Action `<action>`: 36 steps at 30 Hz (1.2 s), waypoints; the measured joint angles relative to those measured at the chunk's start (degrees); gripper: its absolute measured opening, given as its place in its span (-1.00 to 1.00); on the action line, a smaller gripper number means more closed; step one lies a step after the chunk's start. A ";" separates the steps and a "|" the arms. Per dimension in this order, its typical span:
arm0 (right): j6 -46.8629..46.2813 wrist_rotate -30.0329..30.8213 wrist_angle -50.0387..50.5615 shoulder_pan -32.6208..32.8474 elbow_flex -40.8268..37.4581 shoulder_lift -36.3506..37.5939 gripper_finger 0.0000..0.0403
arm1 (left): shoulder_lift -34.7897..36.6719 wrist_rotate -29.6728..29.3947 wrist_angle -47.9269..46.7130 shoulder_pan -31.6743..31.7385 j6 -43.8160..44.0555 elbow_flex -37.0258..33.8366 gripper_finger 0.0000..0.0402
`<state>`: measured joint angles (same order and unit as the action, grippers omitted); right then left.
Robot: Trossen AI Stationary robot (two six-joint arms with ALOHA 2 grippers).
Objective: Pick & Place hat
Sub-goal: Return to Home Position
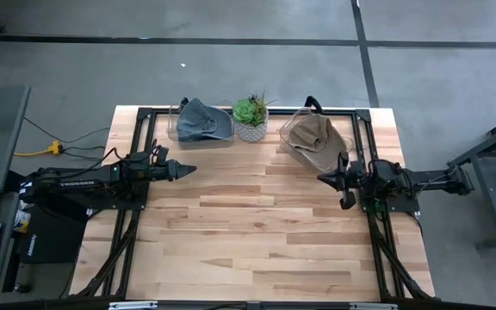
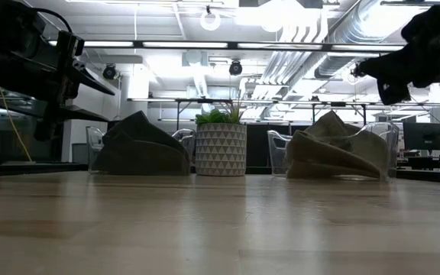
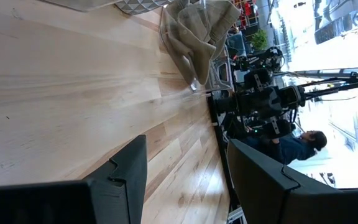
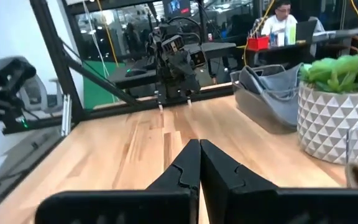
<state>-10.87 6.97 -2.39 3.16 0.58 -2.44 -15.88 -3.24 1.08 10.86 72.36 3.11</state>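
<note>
Standing in a row along the far edge of the wooden table [image 1: 257, 241]: left transparent bin [image 1: 175, 127], potted succulent [image 1: 251, 116], right transparent bin [image 1: 350, 138].

Item 1: blue-grey cap [image 1: 203, 120]. It lies crumpled inside the left transparent bin and fills most of it. In the low view it rises as a dark peak above the bin's wall.

Item 2: light brown cap [image 1: 311, 135]. It lies folded inside the right transparent bin. Its highest fold stands above the rim in the low view.

Item 3: potted succulent. A green rosette in a white pot with a triangle pattern, upright between the two bins and just beside each.

Item 4: left gripper [image 1: 188, 171]. It is at the table's left side, raised above the wood and pointing toward the centre. It is near the left transparent bin but apart from it. Its own wrist view shows the fingers [image 3: 126, 171] spread wide with bare tabletop between them, holding nothing.

Item 5: right gripper [image 1: 321, 178]. It is at the table's right side, raised clear of the wood and pointing toward the centre. It hangs just in front of the right transparent bin. Its own wrist view shows the fingers [image 4: 182, 165] pressed together with nothing between them.

Item 6: person [image 4: 281, 15]. Seated at a desk in the room beyond the table, seen in the right wrist view.
</note>
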 joint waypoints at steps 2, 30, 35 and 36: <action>1.75 -0.07 0.06 0.00 0.00 0.00 -0.99 | 0.00 0.00 0.00 -0.01 -0.02 0.00 -0.09; 1.97 -0.12 0.39 0.00 0.00 0.00 -0.94 | 0.00 0.00 0.00 0.01 0.00 0.00 -0.09; 1.97 -0.12 0.38 0.00 0.00 0.00 -0.94 | 0.00 0.00 0.00 0.01 -0.02 0.00 -0.09; 1.96 -0.11 0.39 0.00 0.00 0.00 -0.94 | 0.00 0.00 0.00 0.01 0.00 0.00 -0.09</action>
<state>-8.91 6.86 -2.00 3.16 0.58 -2.44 -15.88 -3.25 1.08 10.87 72.36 3.11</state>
